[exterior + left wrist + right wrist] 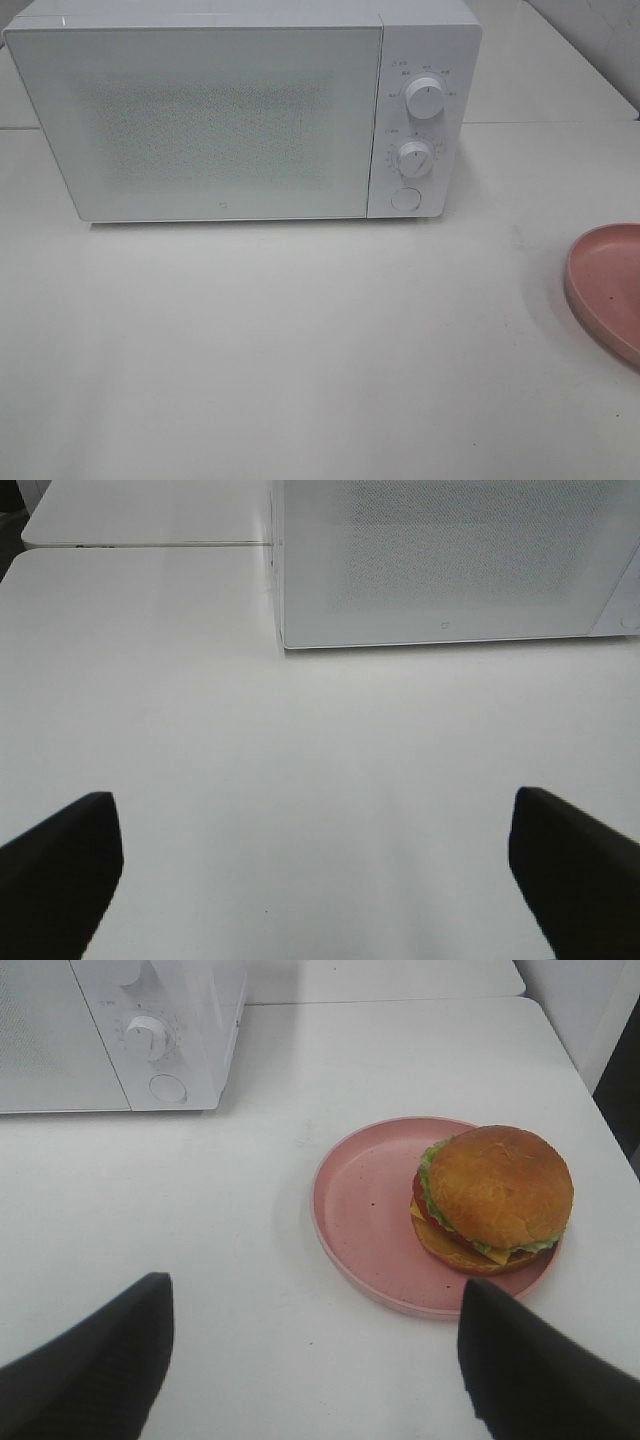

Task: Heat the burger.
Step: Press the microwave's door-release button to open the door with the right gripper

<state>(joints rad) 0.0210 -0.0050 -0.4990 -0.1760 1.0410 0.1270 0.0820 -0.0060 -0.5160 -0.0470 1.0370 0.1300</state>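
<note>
The burger (pixel 495 1198), with golden-brown bun, green lettuce and red tomato, sits on the right part of a round pink plate (pixel 365 1210) in the right wrist view. In the exterior high view only the plate's left rim (pixel 605 285) shows at the right edge; the burger is out of that view. The white microwave (pixel 240 110) stands at the back with its door shut. My right gripper (pixel 312 1360) is open and empty, a short way in front of the plate. My left gripper (pixel 315 865) is open and empty over bare table, facing the microwave (pixel 450 560).
The microwave has two dials (pixel 424 98) (pixel 414 156) and a round button (pixel 405 199) on its right panel. The white table (pixel 300 340) stretches in front of it. A seam (pixel 140 546) between tabletops runs behind. The table's right edge (pixel 600 1110) lies near the plate.
</note>
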